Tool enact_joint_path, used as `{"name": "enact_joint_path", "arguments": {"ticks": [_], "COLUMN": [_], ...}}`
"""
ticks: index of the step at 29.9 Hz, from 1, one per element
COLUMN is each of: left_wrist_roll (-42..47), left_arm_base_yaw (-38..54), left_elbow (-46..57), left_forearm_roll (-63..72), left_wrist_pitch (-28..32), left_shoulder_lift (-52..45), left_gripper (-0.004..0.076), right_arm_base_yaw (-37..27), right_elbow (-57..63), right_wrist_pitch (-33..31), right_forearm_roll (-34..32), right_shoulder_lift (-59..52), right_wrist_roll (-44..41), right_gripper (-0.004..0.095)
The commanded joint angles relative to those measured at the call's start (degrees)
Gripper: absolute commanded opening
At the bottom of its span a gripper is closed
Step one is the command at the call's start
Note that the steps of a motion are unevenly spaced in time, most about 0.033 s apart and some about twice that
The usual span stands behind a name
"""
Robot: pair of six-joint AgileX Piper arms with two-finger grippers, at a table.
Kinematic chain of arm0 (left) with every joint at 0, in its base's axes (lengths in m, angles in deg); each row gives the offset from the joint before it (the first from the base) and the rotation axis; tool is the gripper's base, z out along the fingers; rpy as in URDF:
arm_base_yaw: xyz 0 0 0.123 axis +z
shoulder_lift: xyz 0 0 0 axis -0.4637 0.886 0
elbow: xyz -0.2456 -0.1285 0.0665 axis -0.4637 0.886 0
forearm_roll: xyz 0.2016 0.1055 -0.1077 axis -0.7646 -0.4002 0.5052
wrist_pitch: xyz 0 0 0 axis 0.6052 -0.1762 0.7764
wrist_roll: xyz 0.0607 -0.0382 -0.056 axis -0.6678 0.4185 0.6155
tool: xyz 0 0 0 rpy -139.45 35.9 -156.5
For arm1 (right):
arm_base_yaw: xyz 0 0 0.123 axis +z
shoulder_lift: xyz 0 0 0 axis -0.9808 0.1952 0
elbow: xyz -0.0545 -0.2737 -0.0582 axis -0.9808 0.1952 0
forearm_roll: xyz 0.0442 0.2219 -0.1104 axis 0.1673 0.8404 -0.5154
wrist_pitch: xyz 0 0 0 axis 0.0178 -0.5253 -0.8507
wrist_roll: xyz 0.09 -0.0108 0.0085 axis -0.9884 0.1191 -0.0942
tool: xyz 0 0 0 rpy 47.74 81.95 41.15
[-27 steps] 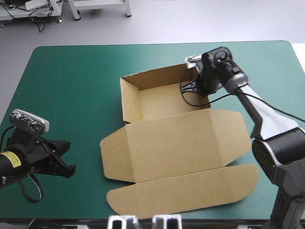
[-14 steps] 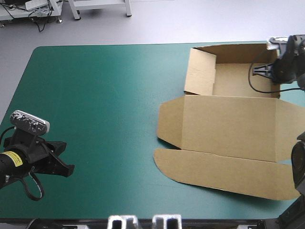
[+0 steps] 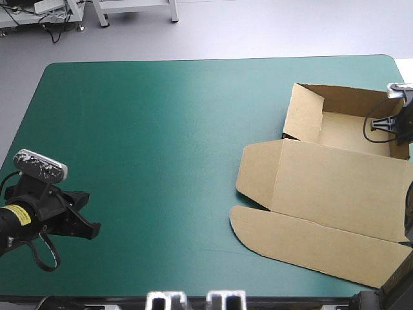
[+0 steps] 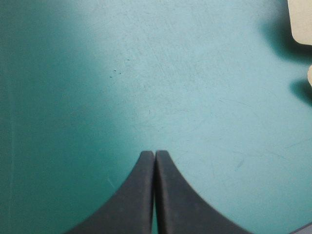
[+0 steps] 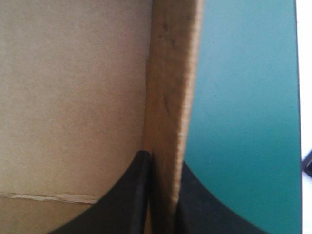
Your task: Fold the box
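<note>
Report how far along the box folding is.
Done: the box stands as an open tray, walls raised, at the right of the teal-green cover. In hand: the right gripper is opening astride the tray's right wall; the left gripper is shut, idle over bare cover. Left: the lid and its tuck flap lie flat toward the near edge, not yet folded.

We find the table [image 3: 148, 148] spread with its teal-green cover [image 4: 195, 73], the two far corners rounded. Up close the cover carries fine pale scratches and a few dark specks (most plainly in the left wrist view), otherwise lying smooth and flat.
</note>
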Motion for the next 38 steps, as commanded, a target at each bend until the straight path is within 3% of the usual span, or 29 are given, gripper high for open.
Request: {"name": "enact_joint_path", "arguments": {"ticks": [1, 5, 15, 22, 26, 29, 33, 38], "left_wrist_roll": [-0.1, -0.1, -0.1, -0.5, -0.5, -0.4, -0.1, 1.1], "left_arm_base_yaw": [-0.4, -0.4, -0.4, -0.4, -0.4, -0.4, -0.4, -0.4], "left_elbow": [-1.4, -1.4, -1.4, -1.4, -1.4, -1.4, 0.7, 10.0], "left_forearm_roll": [0.7, 0.7, 0.4, -0.3, -2.4, -2.7, -2.8, -4.7], "left_wrist_pitch": [-1.9, -1.9, -1.9, -1.9, -1.9, -0.5, 4.2, 10.0], "left_shoulder_lift": [0.0, 0.0, 0.0, 0.0, 0.0, -0.1, -3.0, -10.2], "left_gripper": [-0.0009, -0.0009, -0.0009, -0.0009, -0.0009, -0.0009, -0.0009, -0.0009], "right_arm_base_yaw": [-0.1, -0.1, -0.1, -0.1, -0.1, -0.1, -0.1, -0.1], "right_elbow": [-1.1, -1.1, -3.2, -6.2, -6.3, -5.4, 1.6, 15.5], "right_wrist_pitch": [-3.1, -3.2, -3.2, -3.2, -3.2, -3.2, -3.2, -3.1], "right_forearm_roll": [-0.9, 0.6, 3.6, 1.6, 4.8, 12.8, 24.7, 27.8], "right_shoulder_lift": [0.0, 1.0, -3.2, -12.6, -17.8, -22.3, -30.7, -43.4], "right_wrist_roll": [2.2, 2.2, 7.0, 7.0, 4.2, 0.6, 4.3, 7.3], "right_gripper": [0.0237, 0.0410, 0.0414, 0.0414, 0.0413, 0.0311, -0.0022, 0.0001]}}
